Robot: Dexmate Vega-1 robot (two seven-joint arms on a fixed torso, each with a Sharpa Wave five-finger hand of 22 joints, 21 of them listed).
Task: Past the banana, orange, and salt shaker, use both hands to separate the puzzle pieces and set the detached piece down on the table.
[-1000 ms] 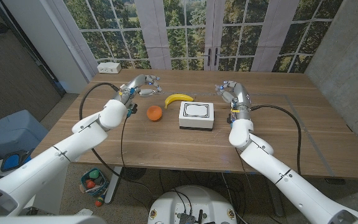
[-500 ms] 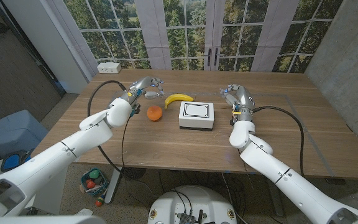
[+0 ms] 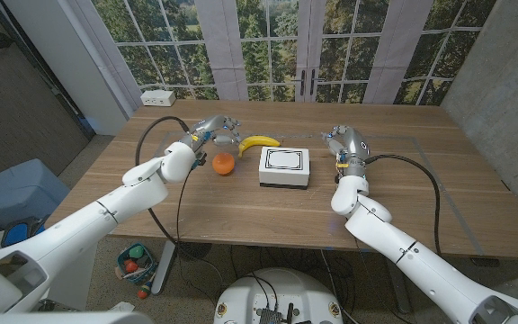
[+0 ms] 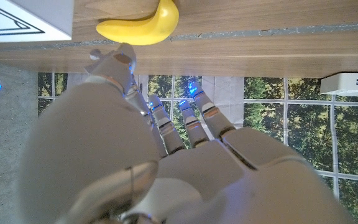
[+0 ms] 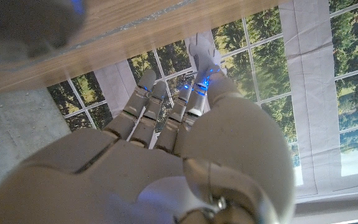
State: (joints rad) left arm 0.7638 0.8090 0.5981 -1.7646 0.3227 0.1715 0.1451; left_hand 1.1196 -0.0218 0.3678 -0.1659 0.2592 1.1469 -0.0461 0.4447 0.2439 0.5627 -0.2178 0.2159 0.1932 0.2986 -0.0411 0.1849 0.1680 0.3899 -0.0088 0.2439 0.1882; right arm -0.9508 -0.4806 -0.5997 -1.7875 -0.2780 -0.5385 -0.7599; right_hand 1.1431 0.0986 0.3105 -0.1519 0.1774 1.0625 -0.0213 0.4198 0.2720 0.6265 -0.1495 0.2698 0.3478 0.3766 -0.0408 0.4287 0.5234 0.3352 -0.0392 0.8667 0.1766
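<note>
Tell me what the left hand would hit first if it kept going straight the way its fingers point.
Probably the curved yellow banana: the left hand reaches toward it, fingers open and empty. Height is unclear, so it might pass above.

Left hand [image 3: 216,125] up at far side of tabletop [image 3: 403,198], banana [image 3: 258,142] just beside it toward middle, orange [image 3: 224,163] just nearer robot. White box [image 3: 284,166] sits past banana, between the two hands, so straight path across is blocked. Right hand [image 3: 340,140] near box's far right corner, small gap between. Bare wood on right hand's outer side, wide open. White power strip [image 3: 158,96] at far corner beyond left hand.
</note>
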